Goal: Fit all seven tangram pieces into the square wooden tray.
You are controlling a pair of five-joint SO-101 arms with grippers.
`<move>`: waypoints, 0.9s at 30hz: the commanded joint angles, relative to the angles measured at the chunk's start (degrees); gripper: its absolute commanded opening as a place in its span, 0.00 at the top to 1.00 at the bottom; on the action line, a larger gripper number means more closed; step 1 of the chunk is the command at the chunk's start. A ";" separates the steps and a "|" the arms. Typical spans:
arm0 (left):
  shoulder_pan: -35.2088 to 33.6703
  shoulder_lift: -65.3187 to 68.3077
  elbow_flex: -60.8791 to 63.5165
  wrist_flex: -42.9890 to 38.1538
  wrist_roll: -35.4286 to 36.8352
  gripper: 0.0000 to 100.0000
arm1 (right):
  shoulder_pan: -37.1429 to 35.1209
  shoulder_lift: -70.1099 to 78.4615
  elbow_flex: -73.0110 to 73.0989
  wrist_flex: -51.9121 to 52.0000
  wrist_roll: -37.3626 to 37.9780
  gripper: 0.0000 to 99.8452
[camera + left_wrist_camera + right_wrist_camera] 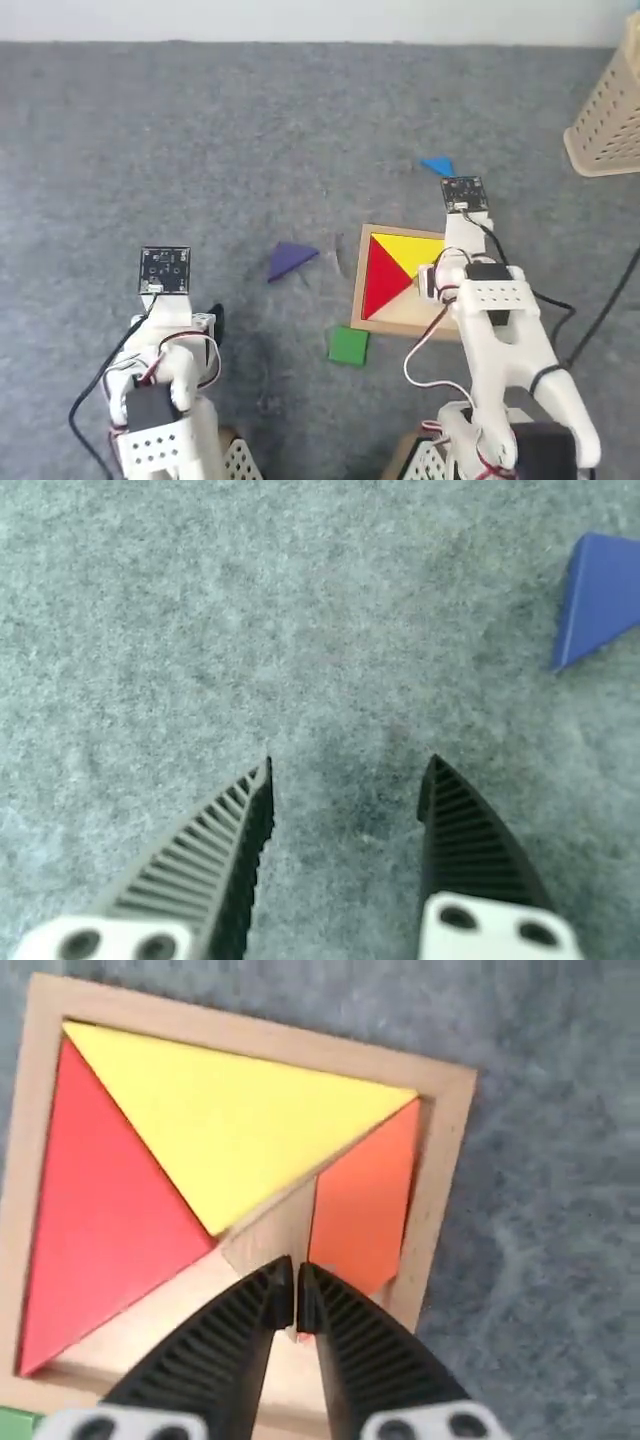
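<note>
The right pincer [297, 1270] is pinched shut with nothing clearly in it, its tips at the orange piece [365, 1210] inside the tray [270, 1038], right of centre toward the bench's near edge. A sideways nudge could probably ride the orange piece onto the yellow triangle [230, 1120], wedge it against the rim, or slide the loose tray. The red triangle [100, 1210] fills the other side; bare wood remains nearest the arm. The green square [348, 346] crowds the tray's near corner. The left pincer [350, 765] gapes empty over bare bench, the purple triangle [290, 260] near it
</note>
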 commanded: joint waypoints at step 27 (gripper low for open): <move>-0.26 -0.97 -0.22 0.35 0.44 0.77 | 6.73 25.54 -55.12 10.95 9.93 0.82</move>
